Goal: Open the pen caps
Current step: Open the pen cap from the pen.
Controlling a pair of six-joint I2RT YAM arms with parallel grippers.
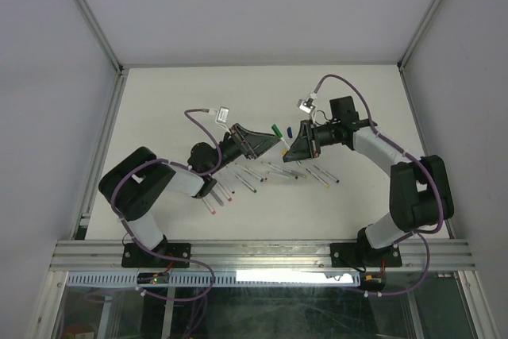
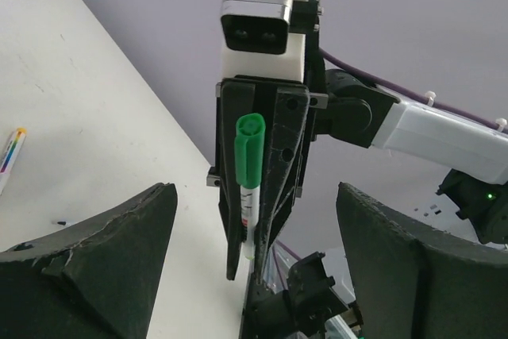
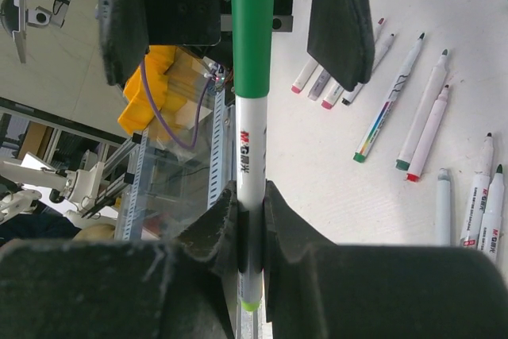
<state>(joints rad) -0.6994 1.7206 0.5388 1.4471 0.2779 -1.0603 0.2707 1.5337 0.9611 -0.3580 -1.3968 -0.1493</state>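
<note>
Right fingers (image 3: pixel 208 232) around pen (image 3: pixel 252 156) (seemingly capped)

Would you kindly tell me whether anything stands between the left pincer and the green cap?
Nothing visible does: the open left pincer straddles the green cap, bare gaps either side, on the pen clamped in the right pincer.

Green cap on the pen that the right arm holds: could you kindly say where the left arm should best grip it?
Pinch the green cap mid-length, across its round sides. It juts free beyond the right fingers, which clamp the white barrel, so the open left fingers probably best come side-on across the barrel's axis, one either side.
</note>
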